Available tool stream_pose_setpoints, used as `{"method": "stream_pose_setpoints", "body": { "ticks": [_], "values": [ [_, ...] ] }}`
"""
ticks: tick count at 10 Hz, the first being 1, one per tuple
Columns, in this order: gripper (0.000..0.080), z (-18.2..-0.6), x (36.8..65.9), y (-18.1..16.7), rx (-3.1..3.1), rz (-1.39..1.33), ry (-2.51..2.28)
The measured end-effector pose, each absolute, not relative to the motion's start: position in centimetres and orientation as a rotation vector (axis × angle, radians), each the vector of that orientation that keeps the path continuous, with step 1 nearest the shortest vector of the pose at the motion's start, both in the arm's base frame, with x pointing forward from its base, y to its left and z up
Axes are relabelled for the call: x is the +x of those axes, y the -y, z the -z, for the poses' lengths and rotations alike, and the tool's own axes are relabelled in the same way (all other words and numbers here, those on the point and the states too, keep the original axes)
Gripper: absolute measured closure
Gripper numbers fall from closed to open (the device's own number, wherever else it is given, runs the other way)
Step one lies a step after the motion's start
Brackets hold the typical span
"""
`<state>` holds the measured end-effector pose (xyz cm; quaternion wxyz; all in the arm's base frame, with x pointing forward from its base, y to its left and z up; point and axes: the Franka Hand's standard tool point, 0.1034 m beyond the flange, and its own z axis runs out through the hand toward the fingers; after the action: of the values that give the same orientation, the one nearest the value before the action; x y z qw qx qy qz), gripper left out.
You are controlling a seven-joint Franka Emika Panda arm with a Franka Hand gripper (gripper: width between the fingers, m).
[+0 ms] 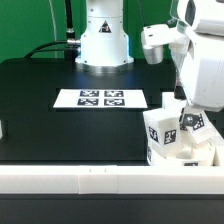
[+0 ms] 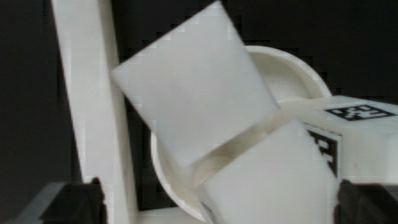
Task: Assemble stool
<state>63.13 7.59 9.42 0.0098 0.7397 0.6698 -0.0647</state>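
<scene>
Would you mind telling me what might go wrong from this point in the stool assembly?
1. The white chunky block leg lies tilted across the white round disc seat in the wrist view. If it is pushed on like this, it may jam or seat crooked.
2. The long white border rail runs close beside both parts, so a sideways shift could wedge them against it.

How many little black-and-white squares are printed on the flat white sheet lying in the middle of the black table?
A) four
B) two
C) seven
A: the marker board carries four of them, printed side by side.
</scene>
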Motion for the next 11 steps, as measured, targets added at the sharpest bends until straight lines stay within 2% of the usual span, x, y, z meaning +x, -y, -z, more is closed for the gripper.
{"method": "stream_pose_setpoints", "body": {
  "ticks": [11],
  "values": [
    [0.0150, -9.65, 63.47, -8.41, 2.384, 0.218, -2.012]
  ]
}}
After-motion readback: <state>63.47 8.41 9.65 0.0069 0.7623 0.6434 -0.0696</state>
